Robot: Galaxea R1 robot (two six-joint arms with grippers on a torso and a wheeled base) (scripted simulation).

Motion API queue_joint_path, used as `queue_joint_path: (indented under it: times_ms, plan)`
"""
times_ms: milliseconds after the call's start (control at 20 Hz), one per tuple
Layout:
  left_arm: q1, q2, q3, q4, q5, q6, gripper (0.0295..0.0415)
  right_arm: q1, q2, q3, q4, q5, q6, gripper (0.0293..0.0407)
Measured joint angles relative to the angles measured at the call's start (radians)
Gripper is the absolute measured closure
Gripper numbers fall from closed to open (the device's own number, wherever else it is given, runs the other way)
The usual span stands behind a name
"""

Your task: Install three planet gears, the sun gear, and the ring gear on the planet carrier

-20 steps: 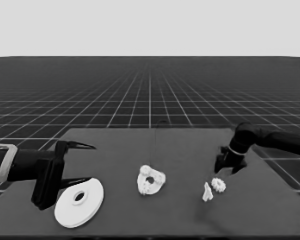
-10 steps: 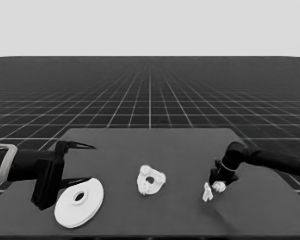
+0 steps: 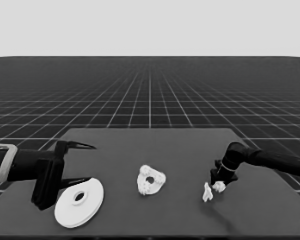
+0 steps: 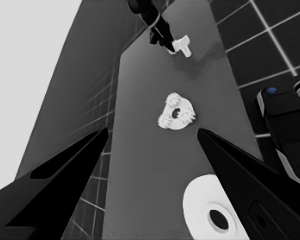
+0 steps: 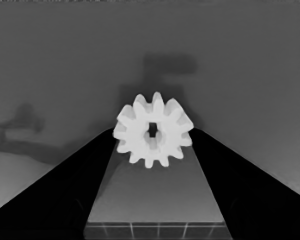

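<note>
The smaller round part [image 3: 151,180] [image 4: 176,112] lies mid-table with three small gears seated on it. One more gear [image 3: 219,187] [image 5: 153,130] rests flat on the table at the right. My right gripper [image 3: 219,183] [image 5: 153,135] is low over it, a finger touching each side of its teeth. My left gripper [image 3: 87,162] [image 4: 153,131] waits open over the table's left end. The larger round part [image 3: 79,202] [image 4: 210,215] lies flat on the table beneath it and is not held.
A thin white piece [image 3: 207,192] [image 4: 185,46] lies just left of the gear at my right gripper. Dark machinery with blue lights [image 4: 285,130] shows past the table's edge in the left wrist view.
My right gripper has come down and a little toward the table's front, onto the gear at the right. The left arm and the other parts have not moved.
</note>
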Motion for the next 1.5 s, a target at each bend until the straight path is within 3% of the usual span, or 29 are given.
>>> queue_joint_path:
  times_ms: [100, 200, 300, 600, 650, 700, 800, 900, 1100, 1250, 1500]
  plan:
    - [0.000, 0.000, 0.000, 0.000, 0.000, 0.000, 0.0326, 0.000, 0.000, 0.000, 0.000, 0.000, 0.000, 0.0390]
    - [0.000, 0.000, 0.000, 0.000, 0.000, 0.000, 0.0326, 0.128, -0.054, 0.105, 0.092, -0.099, 0.028, 0.0390]
    - [0.000, 0.000, 0.000, 0.000, 0.000, 0.000, 0.0326, 0.184, -0.063, 0.122, 0.131, -0.132, 0.031, 0.0390]
    - [0.000, 0.000, 0.000, 0.000, 0.000, 0.000, 0.0326, 0.210, -0.065, 0.126, 0.152, -0.149, 0.032, 0.0390]
    - [0.000, 0.000, 0.000, 0.000, 0.000, 0.000, 0.0326, 0.216, 0.076, 0.221, 0.115, -0.204, 0.408, 0.0390]
    - [0.000, 0.000, 0.000, 0.000, 0.000, 0.000, 0.0326, 0.219, 0.364, 0.186, 0.113, -0.237, 0.591, 0.0390]
    - [0.000, 0.000, 0.000, 0.000, 0.000, 0.000, 0.0326, 0.221, 0.676, -0.059, 0.124, -0.237, 0.595, 0.0390]
    - [0.000, 0.000, 0.000, 0.000, 0.000, 0.000, 0.0326, 0.221, 0.780, -0.198, 0.128, -0.229, 0.550, 0.0390]
    - [0.000, 0.000, 0.000, 0.000, 0.000, 0.000, 0.0326, 0.220, 0.828, -0.276, 0.130, -0.225, 0.520, 0.0390]
    - [0.000, 0.000, 0.000, 0.000, 0.000, 0.000, 0.0326, 0.121, 0.846, -0.337, 0.036, -0.197, 0.484, 0.0390]
    - [0.000, 0.000, 0.000, 0.000, 0.000, 0.000, 0.0326, 0.099, 0.852, -0.358, 0.015, -0.187, 0.472, 0.0390]
